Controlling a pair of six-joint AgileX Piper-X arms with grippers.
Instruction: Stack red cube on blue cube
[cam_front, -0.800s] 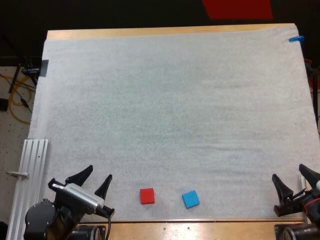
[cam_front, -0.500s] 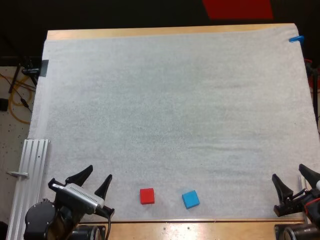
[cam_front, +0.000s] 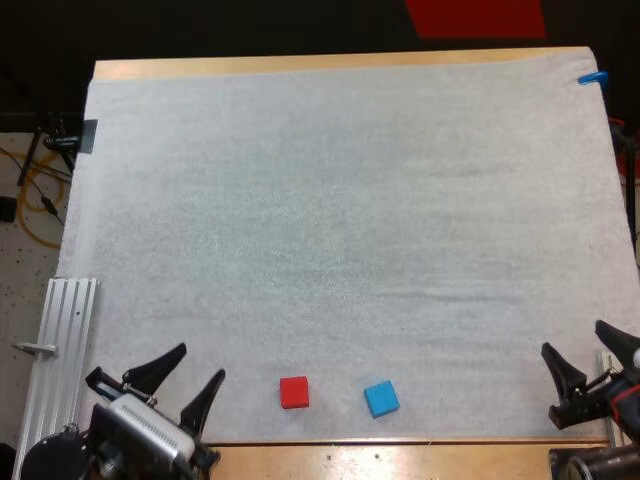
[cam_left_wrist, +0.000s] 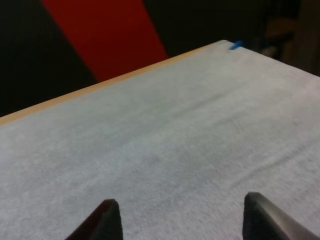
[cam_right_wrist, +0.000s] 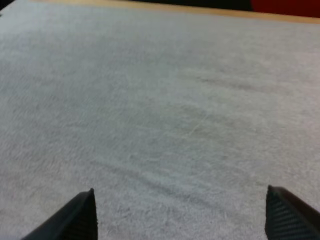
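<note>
Red cube (cam_front: 294, 392) sits on the mat (cam_front: 340, 220); blue cube (cam_front: 381, 398) near at its 3 o'clock, apart; left gripper (cam_front: 199, 362) at 9 o'clock, right gripper (cam_front: 574, 338) well off at 3 o'clock; both released, holding nothing.

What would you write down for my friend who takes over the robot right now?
Left gripper: open, empty, at the mat's near left corner.
Right gripper: open, empty, at the mat's near right edge.
Red cube and blue cube lie apart on the white mat near its front edge, red on the left, between the grippers.
Done: nothing yet.
Left: grasp the red cube, set it on the blue one.
</note>
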